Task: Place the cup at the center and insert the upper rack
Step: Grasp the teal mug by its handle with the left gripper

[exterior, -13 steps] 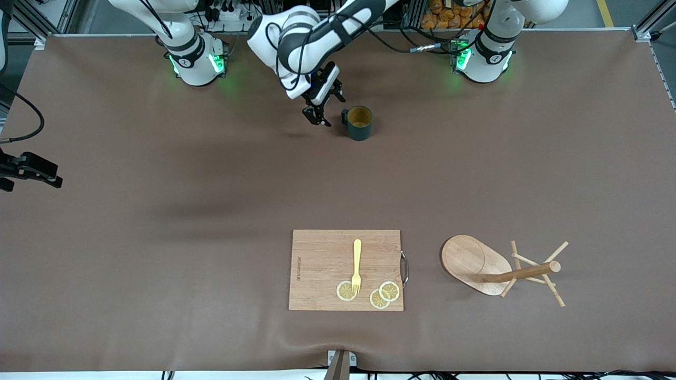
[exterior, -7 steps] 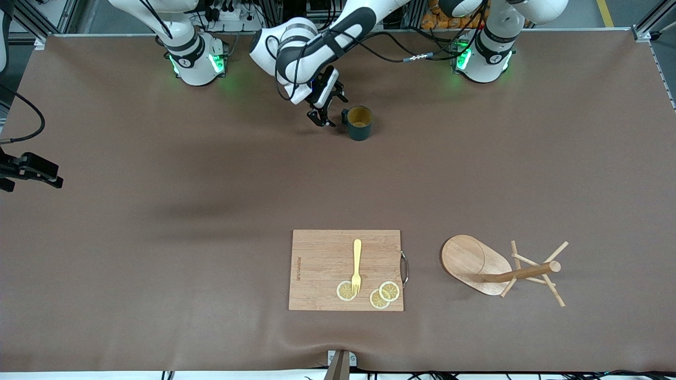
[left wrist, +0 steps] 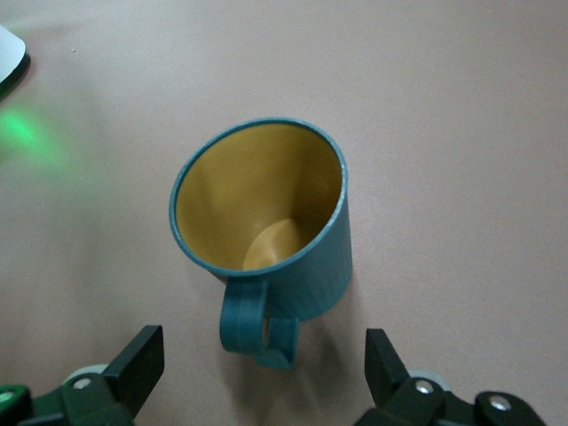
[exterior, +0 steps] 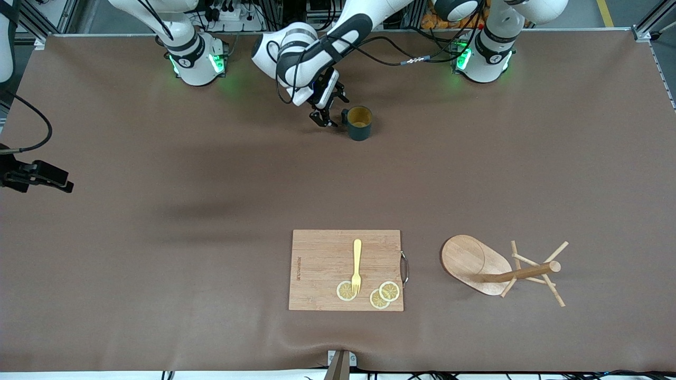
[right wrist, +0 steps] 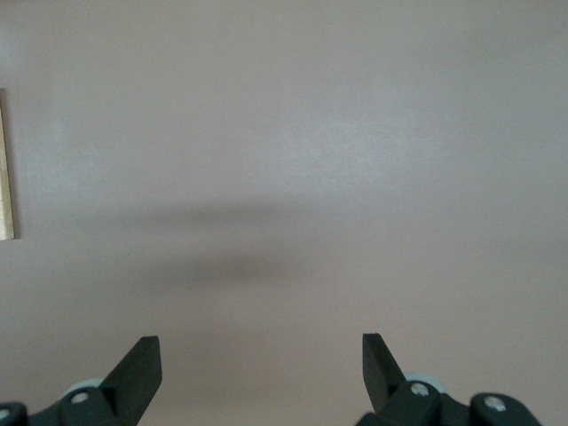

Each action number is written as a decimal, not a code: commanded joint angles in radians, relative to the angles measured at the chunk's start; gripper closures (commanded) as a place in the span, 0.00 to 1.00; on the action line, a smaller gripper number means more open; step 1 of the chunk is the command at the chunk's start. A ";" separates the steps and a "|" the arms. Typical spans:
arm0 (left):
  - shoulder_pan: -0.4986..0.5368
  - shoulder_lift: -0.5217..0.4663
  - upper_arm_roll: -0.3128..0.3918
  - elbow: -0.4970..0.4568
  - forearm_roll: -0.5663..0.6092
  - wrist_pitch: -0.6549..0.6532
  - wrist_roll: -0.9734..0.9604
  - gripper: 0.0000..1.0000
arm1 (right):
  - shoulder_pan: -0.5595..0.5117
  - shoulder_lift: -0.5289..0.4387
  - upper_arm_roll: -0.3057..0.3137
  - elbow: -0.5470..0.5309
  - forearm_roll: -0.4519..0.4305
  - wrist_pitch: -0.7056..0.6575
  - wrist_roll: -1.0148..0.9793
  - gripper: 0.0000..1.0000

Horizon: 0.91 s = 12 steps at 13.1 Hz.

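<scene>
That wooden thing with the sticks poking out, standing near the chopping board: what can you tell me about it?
It is a mug tree of light, bare wood: a flat oval base, a round central post and thin pegs angled off the post's end. It stands upright on the brown table, resting on its flat base, with the post pointing up. It sits beside the chopping board, apart from it. Nothing else touches it.

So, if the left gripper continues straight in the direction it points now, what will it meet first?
Most likely the cup: its handle faces the open left gripper and lies between the fingers. Nothing else shows in that line, though the remaining gap is hard to judge.
</scene>
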State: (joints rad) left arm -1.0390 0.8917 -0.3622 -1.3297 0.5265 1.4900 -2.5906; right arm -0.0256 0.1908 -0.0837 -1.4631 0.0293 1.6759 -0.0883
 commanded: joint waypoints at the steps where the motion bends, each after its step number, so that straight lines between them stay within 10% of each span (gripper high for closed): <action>1: -0.004 0.030 -0.011 0.032 0.030 -0.028 -0.031 0.00 | 0.003 -0.002 -0.002 0.004 0.009 -0.018 0.018 0.00; 3: -0.004 0.035 -0.011 0.030 0.032 -0.028 -0.031 0.00 | 0.000 -0.002 -0.001 0.004 0.009 -0.047 0.015 0.00; 12: 0.000 0.032 -0.011 0.030 0.035 -0.028 -0.016 0.74 | -0.004 -0.004 -0.002 0.006 -0.002 -0.050 0.016 0.00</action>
State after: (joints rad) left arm -1.0389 0.9134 -0.3622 -1.3247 0.5300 1.4888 -2.6000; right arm -0.0266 0.1909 -0.0879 -1.4631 0.0288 1.6346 -0.0868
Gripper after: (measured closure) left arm 0.674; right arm 0.000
